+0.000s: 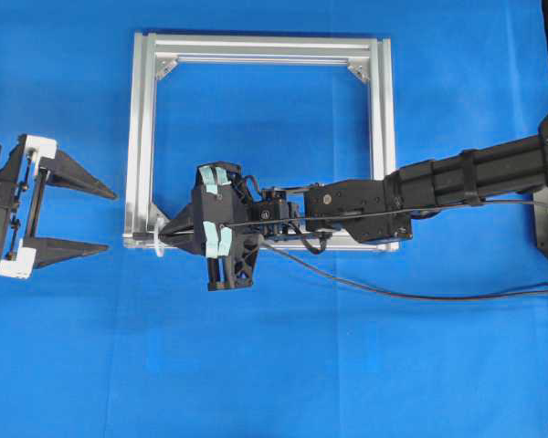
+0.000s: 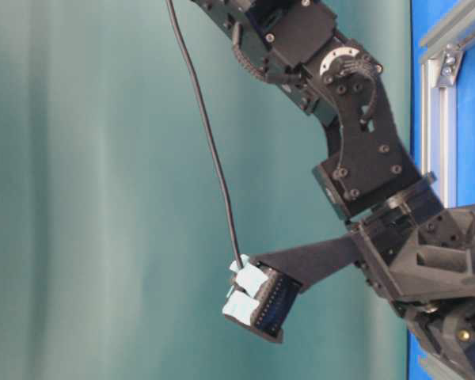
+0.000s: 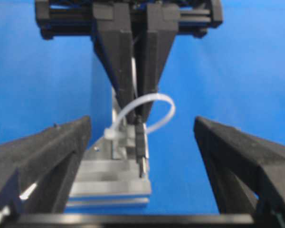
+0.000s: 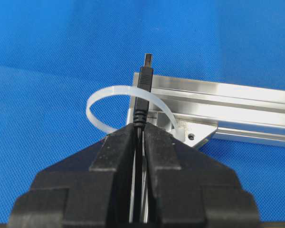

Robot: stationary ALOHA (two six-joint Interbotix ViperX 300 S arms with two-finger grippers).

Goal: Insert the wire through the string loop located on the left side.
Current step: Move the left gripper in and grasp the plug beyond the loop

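The wire [image 1: 420, 212] is a thin black cable running along my right arm; its free length trails over the cloth. My right gripper [image 1: 162, 239] [image 4: 140, 129] is shut on it just behind the dark plug [image 4: 145, 76]. The gripper sits at the lower left corner of the aluminium frame [image 1: 260, 46]. The white string loop [image 4: 111, 90] [image 3: 156, 99] stands at that corner. The plug [image 3: 141, 142] pokes out past the loop's band, towards the left wrist camera, and seems to pass through the ring. My left gripper [image 1: 110, 219] [image 3: 142, 121] is open, a short way left of the plug and touching nothing.
The square frame lies on blue cloth, its lower left bracket [image 4: 192, 135] right beside the loop. My right arm [image 1: 475, 178] crosses the frame's right rail. In the table-level view the wire [image 2: 210, 150] hangs down to the right gripper's taped body [image 2: 249, 297].
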